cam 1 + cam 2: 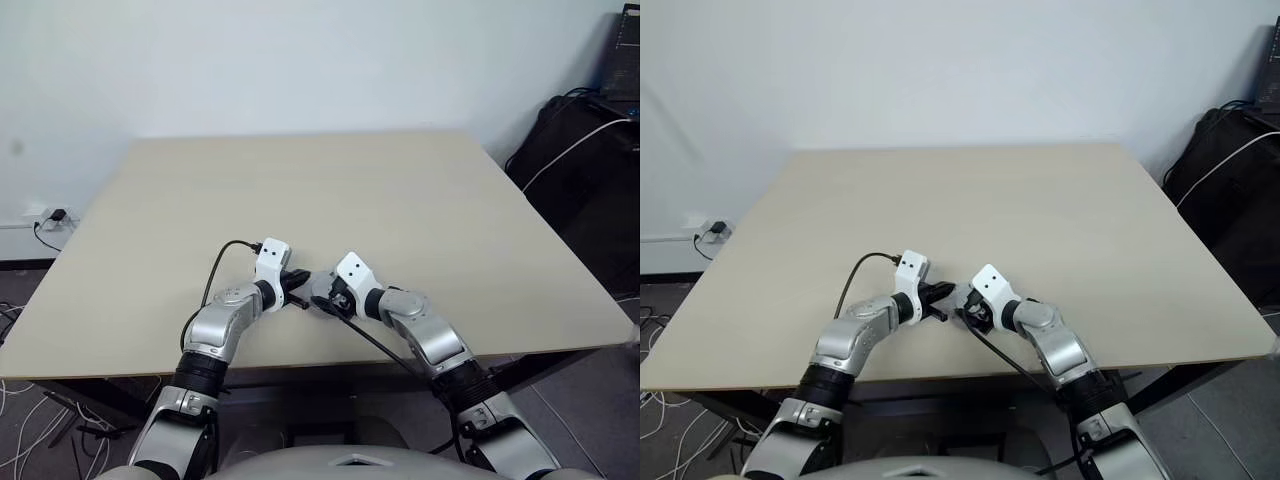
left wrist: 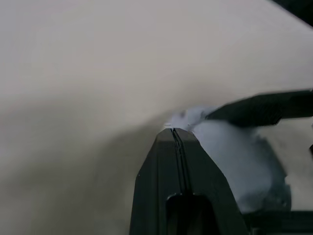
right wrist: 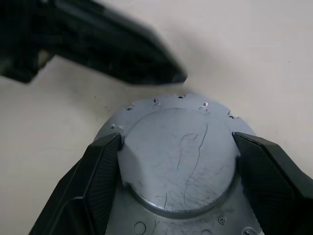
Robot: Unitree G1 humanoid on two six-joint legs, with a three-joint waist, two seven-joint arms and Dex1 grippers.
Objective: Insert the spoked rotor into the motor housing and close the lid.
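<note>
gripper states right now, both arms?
Left gripper: jaws shut, holding nothing, tips by the edge of the silver disc.
Right gripper: jaws clamped across the silver disc, smooth face up; likely the lid.

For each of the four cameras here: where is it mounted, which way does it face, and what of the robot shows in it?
Left eye view: on the head, looking forward and down over the table; both arms show, left gripper meeting right gripper.
Right eye view: beside it, same scene.
Left wrist view: looks along its shut fingers at a silver disc's edge.
Right wrist view: looks along its two fingers gripping the silver disc; the left gripper's black tip lies beyond it.
Shared: both wrist views show the disc and table.
</note>
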